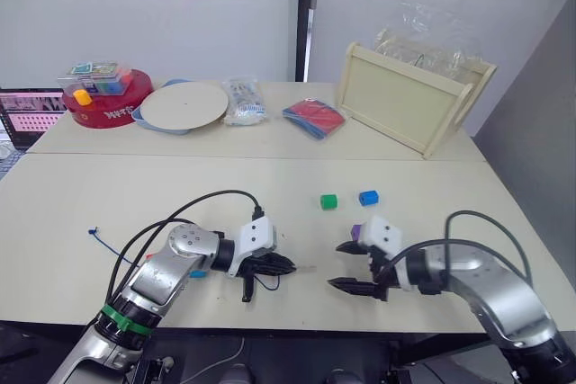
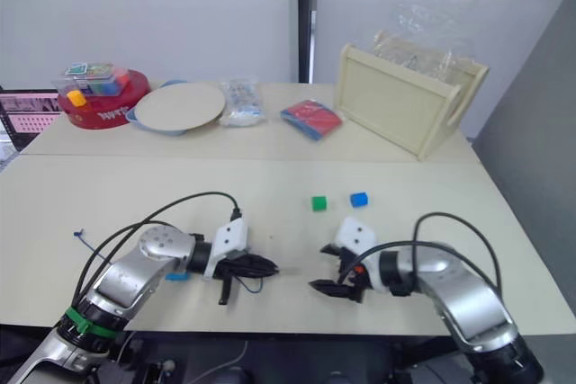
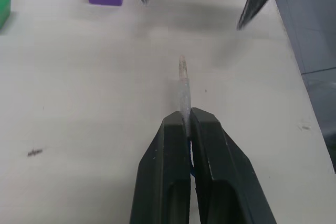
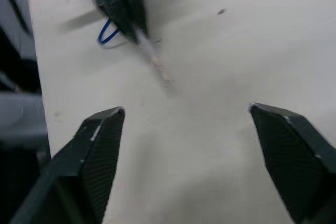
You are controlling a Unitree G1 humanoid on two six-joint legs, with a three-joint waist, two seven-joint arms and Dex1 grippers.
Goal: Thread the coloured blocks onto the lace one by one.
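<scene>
My left gripper [image 1: 286, 265] is shut on the lace, whose stiff pale tip [image 3: 183, 85] sticks out ahead of the fingers just above the table. The dark-blue cord trails back to its far end [image 1: 94, 233] on the left. My right gripper [image 1: 346, 266] faces it, open and empty, with the tip [image 4: 157, 64] a short way in front of its spread fingers. A purple block [image 1: 357, 233] sits just behind the right gripper. Further back on the table lie a green block [image 1: 328, 201] and a blue block [image 1: 368, 197]. A cyan block [image 1: 198, 272] peeks out under my left forearm.
At the back stand a red round tub [image 1: 106, 107] with toys on top, a pale plate [image 1: 184, 105], a clear packet [image 1: 243, 101], a red-and-blue pouch [image 1: 314, 118] and a wooden crate [image 1: 405, 101]. Both grippers work close to the table's front edge.
</scene>
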